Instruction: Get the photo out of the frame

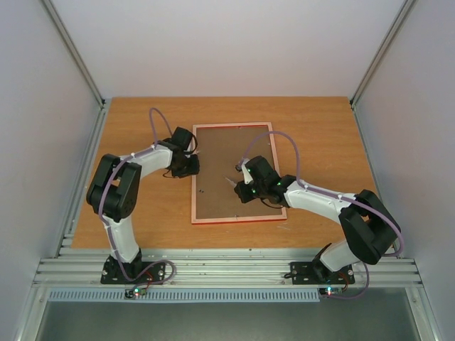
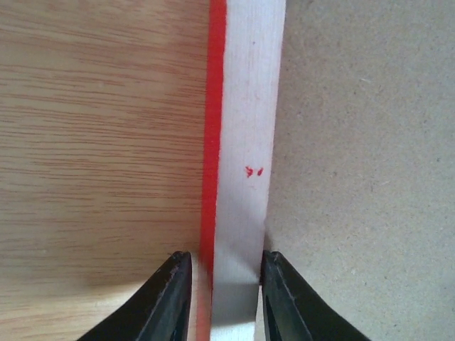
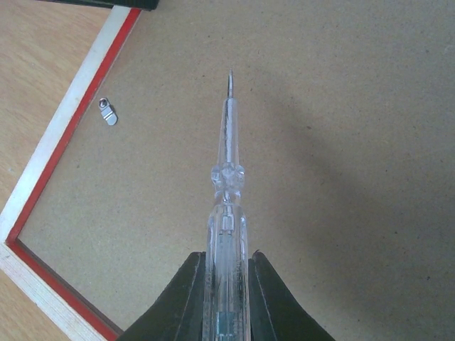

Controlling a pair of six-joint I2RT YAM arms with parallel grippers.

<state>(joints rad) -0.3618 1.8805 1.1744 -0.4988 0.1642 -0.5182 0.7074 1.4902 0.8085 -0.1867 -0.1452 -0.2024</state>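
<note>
Left fingers (image 2: 167, 302): your left gripper (image 2: 226, 259) is closing across the left rail of the frame (image 2: 245, 106). One finger sits on the table side and the other on the board side, not yet both snug to the rail.
Right fingers (image 3: 186, 298): your right gripper (image 3: 226, 257) is clamped on a clear screwdriver (image 3: 227, 163). Its tip points forward, low over the board, and you cannot tell whether it touches.
Photo: you cannot see it. It most likely lies under the backing board, inside the frame.
Frame: it lies flat and face down on the table (image 1: 142, 121), with the brown backing board (image 3: 341, 142) up and a red edge around the outside.
Reason for the left hold: it will probably pin the frame so it will not slide when you pry.
Reason for the screwdriver: its thin tip suits turning or lifting the small metal clip (image 3: 108, 112). The clip sits just inside the left rail, well to the left of the tip.
Edges: the board sits tight within the rails and shows almost no seam, so the clip is your likely way in.
Room: the frame sits mid-table, well in from the side walls. Your grippers are well apart across the board, so you can swing the tip toward the clip without crossing arms.
</note>
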